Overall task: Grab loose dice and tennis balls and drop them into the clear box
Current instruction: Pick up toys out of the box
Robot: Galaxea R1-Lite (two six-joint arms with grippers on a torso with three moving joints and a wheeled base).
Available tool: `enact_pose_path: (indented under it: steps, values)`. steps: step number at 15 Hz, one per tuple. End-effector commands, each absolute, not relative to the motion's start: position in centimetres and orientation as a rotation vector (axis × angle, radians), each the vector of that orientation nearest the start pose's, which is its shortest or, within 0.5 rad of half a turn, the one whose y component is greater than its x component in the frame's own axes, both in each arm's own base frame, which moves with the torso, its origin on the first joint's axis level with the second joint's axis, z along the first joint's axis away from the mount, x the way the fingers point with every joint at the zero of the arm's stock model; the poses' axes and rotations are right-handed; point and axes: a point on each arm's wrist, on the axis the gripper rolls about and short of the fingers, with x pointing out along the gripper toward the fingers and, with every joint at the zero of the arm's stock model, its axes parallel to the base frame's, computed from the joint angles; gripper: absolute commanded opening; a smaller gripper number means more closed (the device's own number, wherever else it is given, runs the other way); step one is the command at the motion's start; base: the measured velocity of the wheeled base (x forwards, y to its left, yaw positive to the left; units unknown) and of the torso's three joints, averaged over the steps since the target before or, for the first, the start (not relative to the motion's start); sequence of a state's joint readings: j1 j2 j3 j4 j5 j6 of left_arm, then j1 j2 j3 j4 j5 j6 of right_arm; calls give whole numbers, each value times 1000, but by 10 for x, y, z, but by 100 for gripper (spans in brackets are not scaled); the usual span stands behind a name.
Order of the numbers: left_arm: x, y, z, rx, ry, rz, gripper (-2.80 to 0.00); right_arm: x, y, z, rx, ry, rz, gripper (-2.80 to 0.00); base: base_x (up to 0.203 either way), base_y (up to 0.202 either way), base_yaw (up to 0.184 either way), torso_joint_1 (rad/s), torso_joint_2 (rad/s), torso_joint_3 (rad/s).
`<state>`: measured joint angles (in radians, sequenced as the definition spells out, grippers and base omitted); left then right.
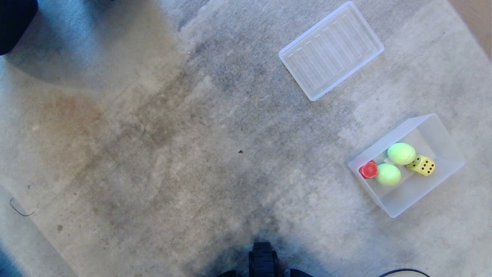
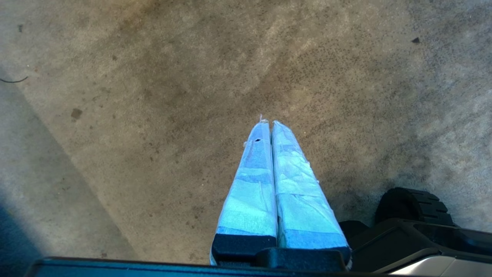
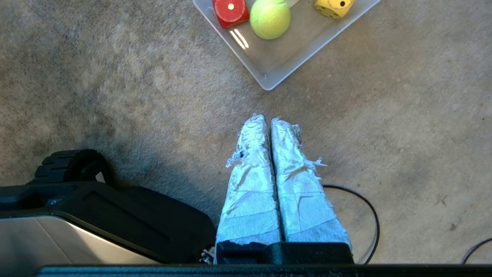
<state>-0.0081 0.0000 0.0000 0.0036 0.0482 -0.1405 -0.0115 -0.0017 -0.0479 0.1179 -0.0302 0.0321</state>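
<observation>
The clear box [image 1: 442, 134] stands on the carpet at the right of the head view. Inside it lie two tennis balls [image 1: 401, 153] [image 1: 388, 174], a red die [image 1: 368, 169] and a yellow die [image 1: 423, 166] with black dots. The right wrist view shows the box's near corner [image 3: 269, 79] with the red die [image 3: 230, 11], one tennis ball [image 3: 270, 18] and the yellow die [image 3: 333, 7]. My right gripper [image 3: 268, 120] is shut and empty over bare carpet, short of the box. Over stained carpet, my left gripper [image 2: 268, 124] is shut and empty. Neither gripper appears in the head view.
A flat ribbed clear lid [image 1: 331, 50] lies on the carpet beyond the box. My black base [image 1: 263, 259] shows at the bottom edge of the head view. A black cable [image 3: 365, 204] loops on the floor beside the right gripper. A dark object [image 1: 13, 21] fills the far left corner.
</observation>
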Motion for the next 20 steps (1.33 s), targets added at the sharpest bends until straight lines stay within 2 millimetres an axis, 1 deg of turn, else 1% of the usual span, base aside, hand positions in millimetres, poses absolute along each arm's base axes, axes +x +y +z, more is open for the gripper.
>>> enact_pose_path:
  steps: [1, 11, 20]
  values:
    - [-23, 1, 75, -135, 2, 37, -280, -27, 0, 76, 32, 70, -44, -280, 0, 0, 0, 0, 0, 0]
    - [-23, 1, 75, -155, -2, 48, -280, -27, 0, 76, 32, 70, -44, -280, 0, 0, 0, 0, 0, 4]
    - [-23, 1, 75, -166, -4, 51, -280, -27, 0, 76, 32, 70, -44, -280, 0, 0, 0, 0, 2, 183]
